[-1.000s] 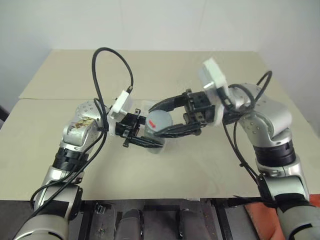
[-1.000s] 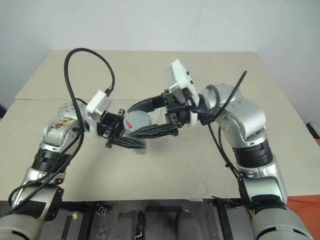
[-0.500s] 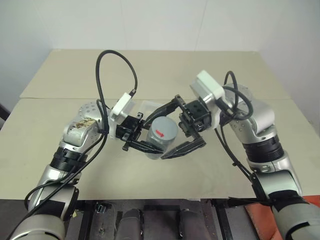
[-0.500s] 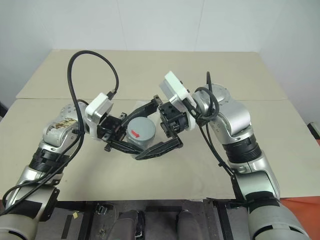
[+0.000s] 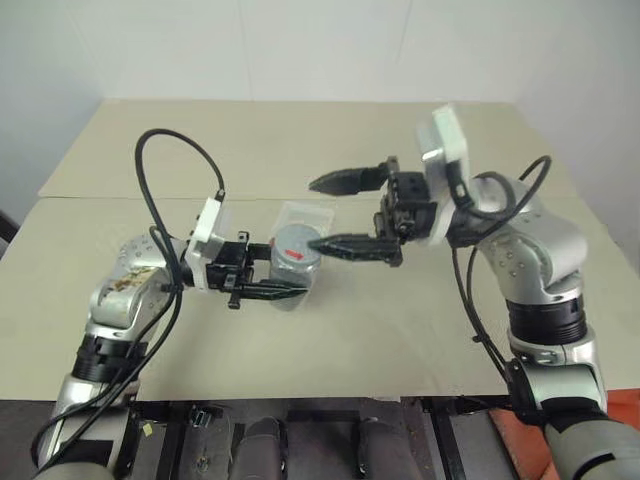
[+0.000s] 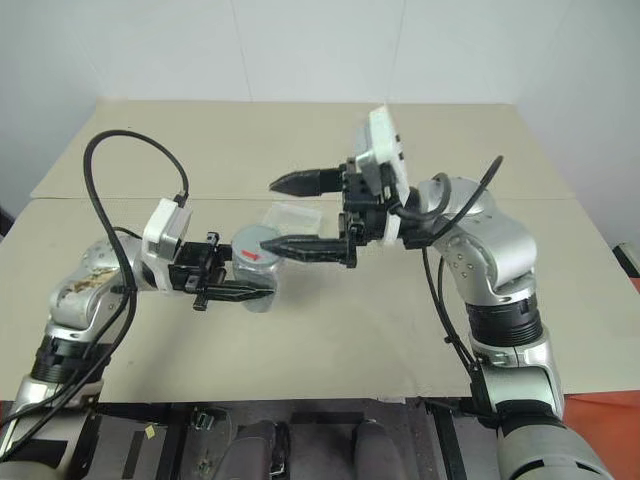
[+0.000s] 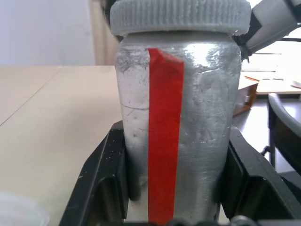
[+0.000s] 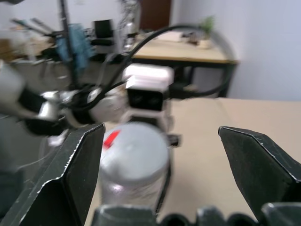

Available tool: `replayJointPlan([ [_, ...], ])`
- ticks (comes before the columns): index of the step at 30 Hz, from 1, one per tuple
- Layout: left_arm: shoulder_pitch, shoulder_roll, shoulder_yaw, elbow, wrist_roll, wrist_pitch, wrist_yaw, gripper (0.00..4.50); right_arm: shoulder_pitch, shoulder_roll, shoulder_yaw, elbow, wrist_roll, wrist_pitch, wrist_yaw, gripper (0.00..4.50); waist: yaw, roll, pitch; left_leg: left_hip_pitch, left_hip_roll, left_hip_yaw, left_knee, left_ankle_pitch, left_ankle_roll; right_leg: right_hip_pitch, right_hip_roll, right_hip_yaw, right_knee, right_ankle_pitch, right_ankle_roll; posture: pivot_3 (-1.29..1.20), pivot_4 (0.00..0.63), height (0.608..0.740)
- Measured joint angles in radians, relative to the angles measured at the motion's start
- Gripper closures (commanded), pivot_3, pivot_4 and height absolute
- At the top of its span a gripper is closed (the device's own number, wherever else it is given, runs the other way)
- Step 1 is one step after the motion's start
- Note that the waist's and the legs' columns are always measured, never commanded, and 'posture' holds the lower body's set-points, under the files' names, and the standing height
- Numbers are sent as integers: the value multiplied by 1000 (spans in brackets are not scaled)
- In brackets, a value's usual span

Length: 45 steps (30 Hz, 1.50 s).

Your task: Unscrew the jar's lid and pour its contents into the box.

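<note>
The jar [image 5: 291,268] is gripped around its lower body by the left end effector [image 5: 262,283], whose two fingers are clamped against opposite sides, as seen in the left wrist view. It is held upright just above the worktop [image 5: 400,320], near the centre of the scene, presumably so that the body is kept from turning while the cap is worked. The lid [image 5: 296,242] is seated on the jar, so the unscrewing is judged not yet finished.

The right end effector [image 5: 335,213] is spread wide and holds nothing. It is levelled toward nine o'clock, with one finger over the lid's edge and the other well apart at about twelve o'clock; this looks like a released stance between twists, ready to be closed on the cap.

The box [image 5: 305,216], of clear plastic, lies on the worktop just beyond the jar at roughly twelve o'clock from it, close enough for a short tip when pouring.

The jar's body is silvery-grey and slightly scuffed, with a red strip [image 7: 164,136] run vertically down it. The lid is grey with a ribbed rim and a small red mark on top. The contents cannot be made out through the wall.
</note>
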<state>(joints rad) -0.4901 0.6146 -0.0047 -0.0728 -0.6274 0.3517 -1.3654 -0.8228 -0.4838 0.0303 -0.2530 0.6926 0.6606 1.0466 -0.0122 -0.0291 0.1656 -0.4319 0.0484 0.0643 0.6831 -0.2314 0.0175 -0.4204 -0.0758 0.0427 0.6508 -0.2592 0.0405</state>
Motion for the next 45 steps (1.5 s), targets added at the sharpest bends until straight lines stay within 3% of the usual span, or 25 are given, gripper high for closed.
replayJointPlan([
  [3, 25, -53, 34, -2, 41, -27, 130, 2451, 37, 0, -17, -57, 30, 53, -81, 33, 6, 0, 0, 0, 0, 0, 0, 0, 0, 0, -1, 0, 0, 0, 0, 0, 150, 740],
  [9, 22, -224, 76, -29, 125, -46, 504, 2451, 60, 73, -40, -191, 38, 221, -426, 33, 9, 0, 0, 0, 0, -1, 0, 0, 0, 0, -1, 0, 7, 0, 0, 0, 150, 740],
  [18, 22, -249, 74, -72, 128, -45, 612, 2451, -4, 194, 8, -248, 12, 347, -711, 33, -1, 0, 0, 0, -1, -1, 0, 0, 0, -1, -1, 0, 6, 0, 0, 0, 150, 740],
  [32, 22, -259, 56, -73, 128, -46, 624, 2451, -36, 240, 77, -171, -83, 356, -804, 33, -2, 0, 0, 0, -1, 0, 0, 0, 0, -1, -1, 0, 6, 0, 0, 0, 150, 740],
  [38, 23, -254, 57, -74, 128, -46, 621, 2451, -36, 248, 83, -168, -101, 355, -801, 1710, -2, 0, 0, 0, -1, 0, 0, 0, 0, -1, -1, 0, 6, 0, 0, 0, 150, 740],
  [45, 28, -237, 58, -82, 128, -46, 615, 2451, -36, 250, 83, -168, -103, 354, -772, 1712, -2, 0, 0, 0, -1, 0, 0, 0, 0, -1, -1, 0, 6, 0, 0, 0, 150, 740],
])
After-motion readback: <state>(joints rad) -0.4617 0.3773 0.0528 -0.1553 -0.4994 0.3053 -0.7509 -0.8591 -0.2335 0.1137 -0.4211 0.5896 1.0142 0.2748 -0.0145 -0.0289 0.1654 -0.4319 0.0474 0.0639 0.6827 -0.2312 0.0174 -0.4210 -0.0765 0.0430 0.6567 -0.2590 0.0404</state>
